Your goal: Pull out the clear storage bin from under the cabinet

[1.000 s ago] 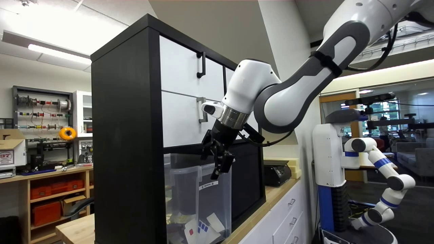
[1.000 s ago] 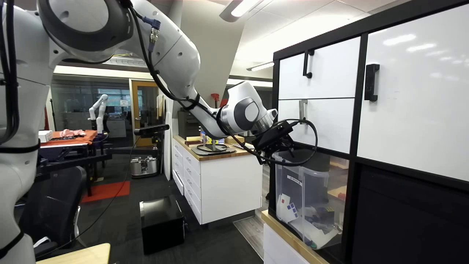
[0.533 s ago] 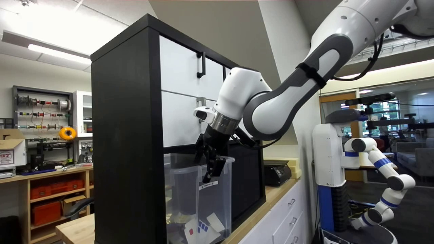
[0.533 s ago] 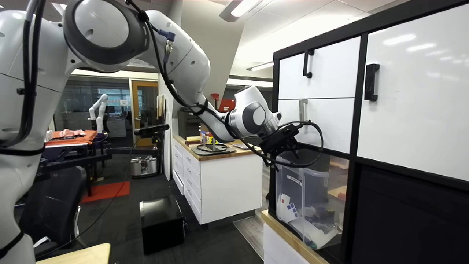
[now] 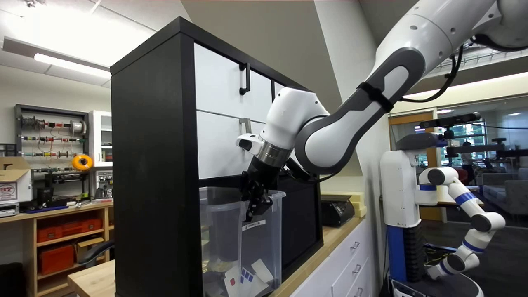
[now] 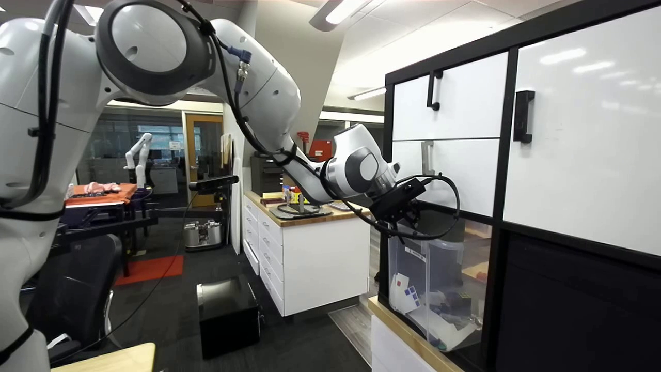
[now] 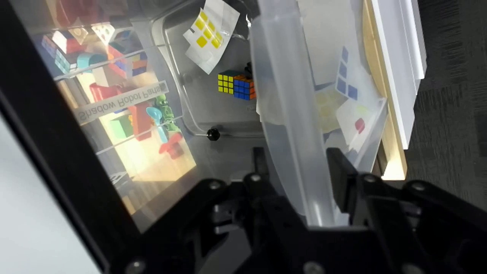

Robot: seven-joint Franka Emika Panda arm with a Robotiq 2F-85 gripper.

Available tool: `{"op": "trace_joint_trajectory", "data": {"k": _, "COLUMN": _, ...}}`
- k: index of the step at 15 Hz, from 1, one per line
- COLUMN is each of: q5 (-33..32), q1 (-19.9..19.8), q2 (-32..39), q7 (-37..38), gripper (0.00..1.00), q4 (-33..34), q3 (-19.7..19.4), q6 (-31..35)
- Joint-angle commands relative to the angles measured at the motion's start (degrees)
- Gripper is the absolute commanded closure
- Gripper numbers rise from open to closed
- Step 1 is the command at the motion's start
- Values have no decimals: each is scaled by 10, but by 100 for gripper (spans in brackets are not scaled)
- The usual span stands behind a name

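Note:
The clear storage bin (image 5: 260,241) stands in the lower compartment of the black cabinet (image 5: 152,165), below white drawer fronts. Its thick rim (image 7: 291,99) runs between the jaws in the wrist view, and a puzzle cube (image 7: 243,89) and paper pieces lie within. My gripper (image 7: 298,163) reaches over the front wall. Its right finger (image 7: 342,179) lies close along the outer side, and the left finger (image 7: 260,161) is inside the bin. A narrow gap seems to show beside the left finger; whether both press on the plastic I cannot tell. In an exterior view the gripper (image 5: 249,210) sits at the front rim.
A wooden counter (image 5: 301,262) with white drawers runs along the cabinet's foot. A black device (image 5: 337,211) stands beyond the cabinet. Handles (image 5: 246,78) stick out from the fronts above. Dark frame (image 7: 49,152) passes close to the gripper. A black box (image 6: 227,315) is on the floor.
The arm has come down toward the cabinet, bringing the gripper over the bin's front rim. During the last half second the jaws drew much closer together. The bin has stayed where it was.

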Motion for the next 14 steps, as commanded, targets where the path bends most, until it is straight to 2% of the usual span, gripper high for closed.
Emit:
{"op": "trace_joint_trajectory", "data": {"k": 1, "q5": -10, "q1": -4, "q2": -18, "q7": -5, "gripper": 87, "q4": -12, "q3": -4, "q6": 6}}
{"op": "trace_joint_trajectory", "data": {"k": 2, "q5": -11, "q1": -4, "q2": -23, "q7": -9, "gripper": 89, "q4": -18, "q3": -5, "q6": 9}}
{"op": "trace_joint_trajectory", "data": {"k": 8, "q5": -5, "q1": -10, "q2": -58, "q7": -9, "gripper": 89, "q4": -76, "q3": -3, "q6": 30}}
{"op": "trace_joint_trajectory", "data": {"k": 14, "q5": -7, "q1": -12, "q2": -122, "q7": 4, "gripper": 89, "q4": -173, "q3": -11, "q6": 53}}
